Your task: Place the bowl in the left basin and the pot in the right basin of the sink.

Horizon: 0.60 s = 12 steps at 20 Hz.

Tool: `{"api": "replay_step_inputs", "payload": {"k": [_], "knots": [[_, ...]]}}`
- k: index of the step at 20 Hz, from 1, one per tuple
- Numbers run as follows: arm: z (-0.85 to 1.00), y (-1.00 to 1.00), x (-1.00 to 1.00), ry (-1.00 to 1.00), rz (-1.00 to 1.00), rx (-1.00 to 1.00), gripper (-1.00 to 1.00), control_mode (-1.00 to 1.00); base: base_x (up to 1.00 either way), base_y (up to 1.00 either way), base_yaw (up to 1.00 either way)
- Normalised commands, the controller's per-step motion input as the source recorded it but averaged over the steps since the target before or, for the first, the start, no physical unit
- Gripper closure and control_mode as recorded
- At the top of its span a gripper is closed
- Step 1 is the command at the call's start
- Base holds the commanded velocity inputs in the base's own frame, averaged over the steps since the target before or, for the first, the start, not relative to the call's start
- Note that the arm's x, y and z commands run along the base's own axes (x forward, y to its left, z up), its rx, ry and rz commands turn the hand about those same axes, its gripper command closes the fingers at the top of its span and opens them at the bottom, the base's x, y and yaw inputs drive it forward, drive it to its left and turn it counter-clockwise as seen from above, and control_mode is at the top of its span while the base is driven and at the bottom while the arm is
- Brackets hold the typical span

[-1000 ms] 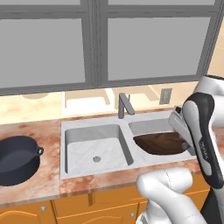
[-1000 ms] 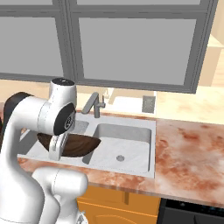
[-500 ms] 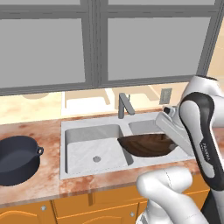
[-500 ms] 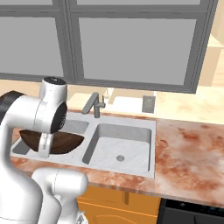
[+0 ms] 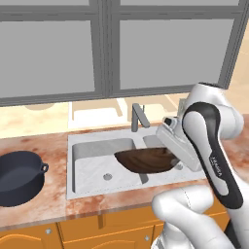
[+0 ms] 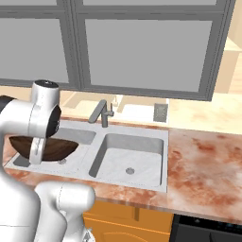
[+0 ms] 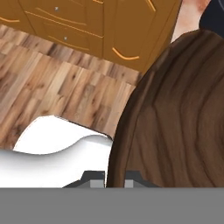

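My gripper (image 7: 114, 180) is shut on the rim of the brown wood-grain bowl (image 5: 146, 160), holding it in the air above the sink (image 5: 80, 187). The bowl hangs across the central divider, reaching over the right part of the left basin (image 5: 95, 163); in the right base view the bowl (image 6: 45, 146) covers much of that basin. The right basin (image 6: 130, 153) shows its drain hole. On the counter left of the sink stands the dark navy pot (image 5: 17, 177), upright and far from the gripper. Seen from the hand, the bowl's (image 7: 175, 122) grain takes up the right side.
An angular grey faucet (image 5: 138, 115) rises at the sink's back edge, just behind the bowl. The marbled reddish counter (image 6: 208, 156) stretches right of the sink. Windows stand behind, and orange cabinet fronts (image 7: 100, 22) and wood floor lie below.
The arm has carried the bowl leftward, from over the right basin to across the divider and over the left basin. The pot has not moved.
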Motion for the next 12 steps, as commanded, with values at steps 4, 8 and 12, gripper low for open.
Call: {"api": "replay_step_inputs", "payload": {"k": [4,8,12], "knots": [[-0.08,0.29,0.23,0.0,0.0,0.0,1.0,-1.0,0.0,0.0,0.0],[-0.13,0.31,0.3,0.01,0.0,0.0,1.0,-1.0,0.0,0.0,0.0],[-0.15,0.28,0.37,0.06,0.0,0.0,1.0,-1.0,0.0,0.0,0.0]]}}
